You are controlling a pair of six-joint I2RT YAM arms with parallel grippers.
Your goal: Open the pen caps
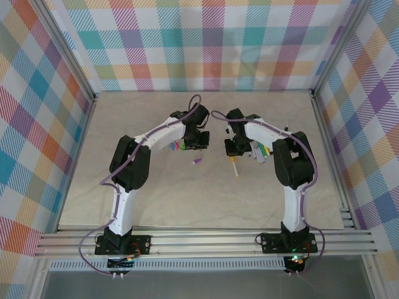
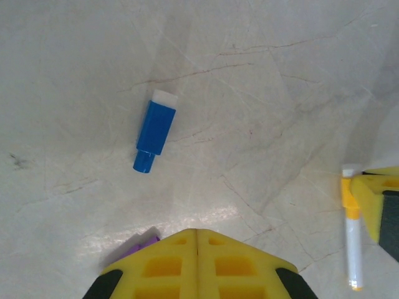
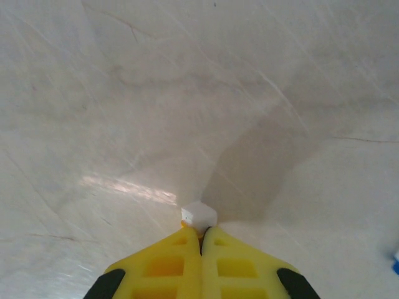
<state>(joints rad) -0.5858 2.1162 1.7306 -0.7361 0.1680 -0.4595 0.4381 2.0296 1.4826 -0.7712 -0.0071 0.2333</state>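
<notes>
Gripping a white pen (image 3: 198, 216) near its orange end, R gripper (image 3: 201, 235) is clamped; L gripper (image 2: 197, 235) pinched empty, loose blue cap (image 2: 154, 134) ahead-left of it. Hold R firm, open L, pull its cap straight off.

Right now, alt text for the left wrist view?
A blue cap lies on the pale table. At the bottom edge the yellow jaws are shut, with a purple cap peeking out beside them. A white pen lies near the right edge.
</notes>
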